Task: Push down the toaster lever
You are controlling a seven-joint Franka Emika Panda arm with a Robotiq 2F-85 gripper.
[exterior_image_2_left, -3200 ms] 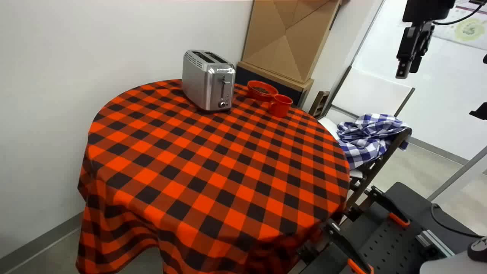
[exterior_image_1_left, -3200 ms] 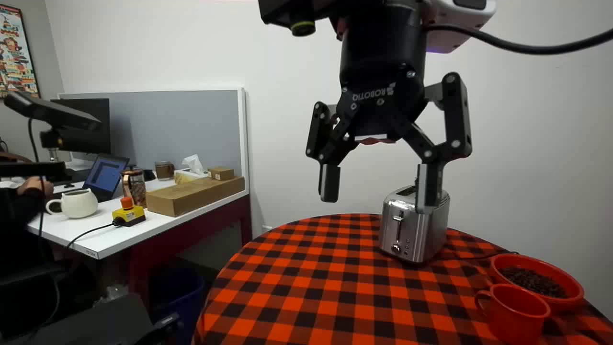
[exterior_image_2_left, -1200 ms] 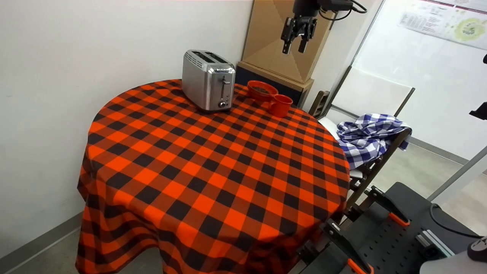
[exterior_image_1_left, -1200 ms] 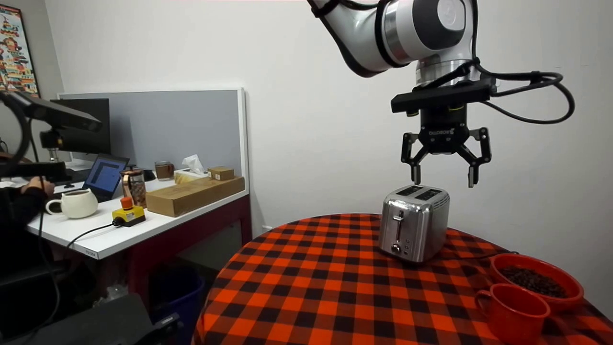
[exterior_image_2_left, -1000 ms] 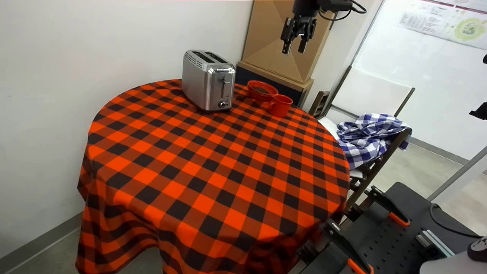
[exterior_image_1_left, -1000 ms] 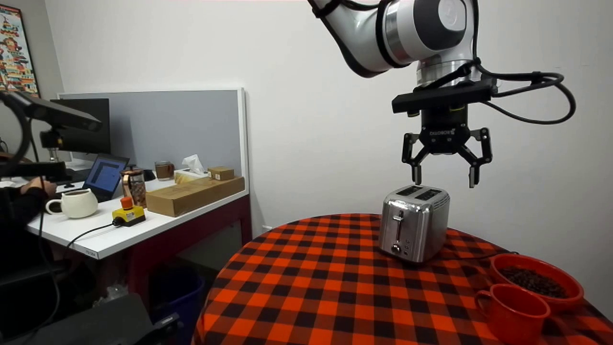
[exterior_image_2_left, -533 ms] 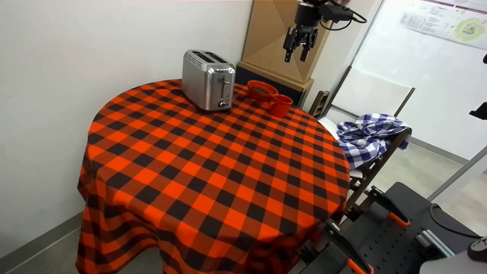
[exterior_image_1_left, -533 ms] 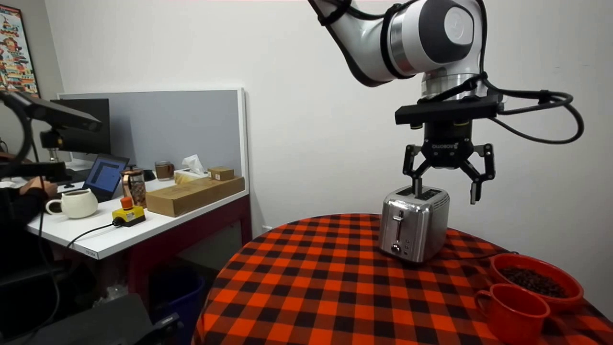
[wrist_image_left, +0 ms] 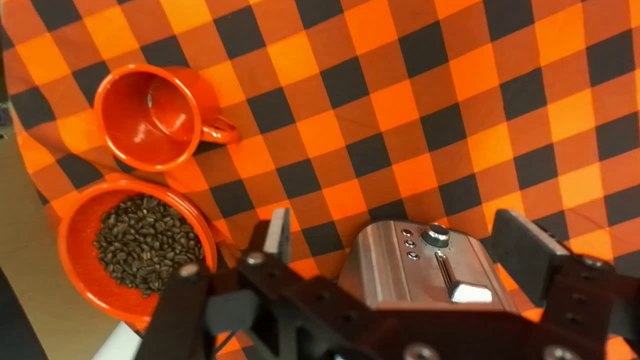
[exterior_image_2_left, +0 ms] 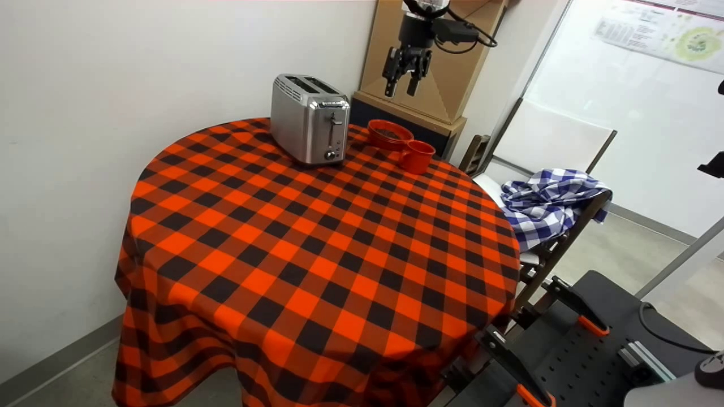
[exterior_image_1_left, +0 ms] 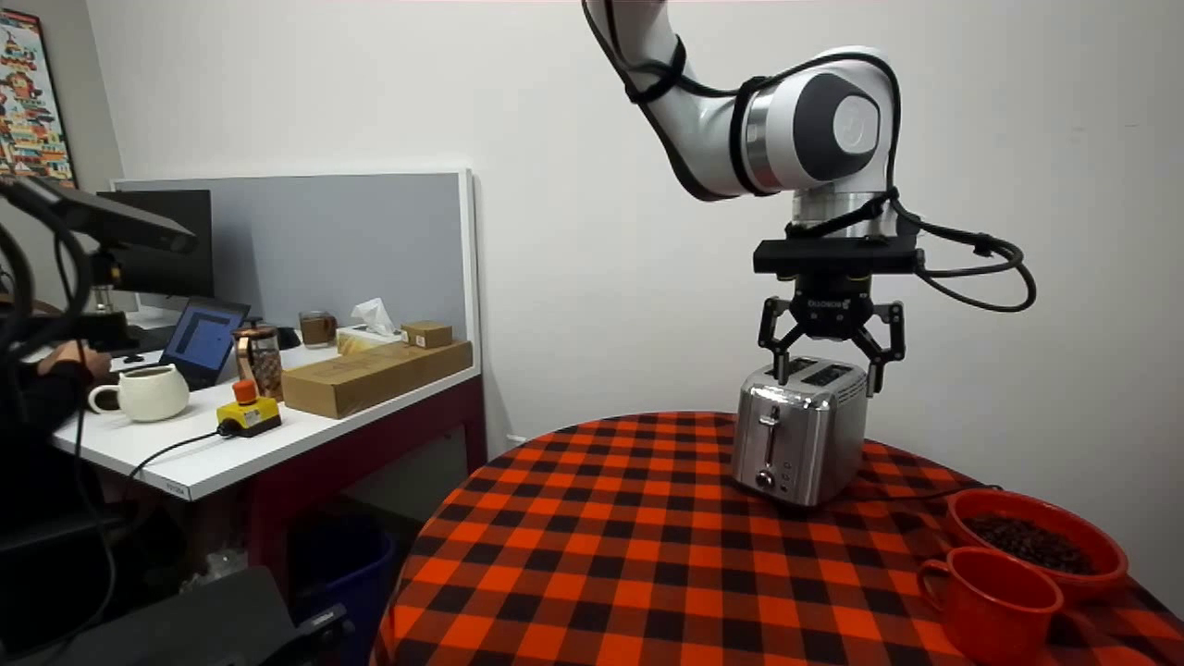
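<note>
The silver toaster point(exterior_image_1_left: 803, 453) stands upright on the checked cloth; it also shows in an exterior view point(exterior_image_2_left: 300, 127) and in the wrist view point(wrist_image_left: 380, 270). Its lever point(exterior_image_2_left: 337, 122) sits near the top of the slot, above a round knob; the lever is also in the wrist view point(wrist_image_left: 470, 293). My gripper point(exterior_image_1_left: 828, 377) is open and empty, fingers pointing down. In an exterior view the gripper point(exterior_image_2_left: 401, 90) hangs in the air apart from the toaster, on its lever side. In the wrist view the toaster's lever face lies below, between the spread fingers point(wrist_image_left: 400, 235).
A red bowl of dark beans point(exterior_image_1_left: 1036, 546) and a red mug point(exterior_image_1_left: 994, 601) stand on the table point(exterior_image_2_left: 317, 237) beside the toaster. A cord runs from the toaster towards the bowl. A wall is close behind the toaster. A chair with a blue checked cloth point(exterior_image_2_left: 548, 203) stands beside the table.
Over the last three seconds the gripper has moved far across towards the toaster. In the last half second it came lower and closer to it. It stayed open; toaster and lever look unchanged.
</note>
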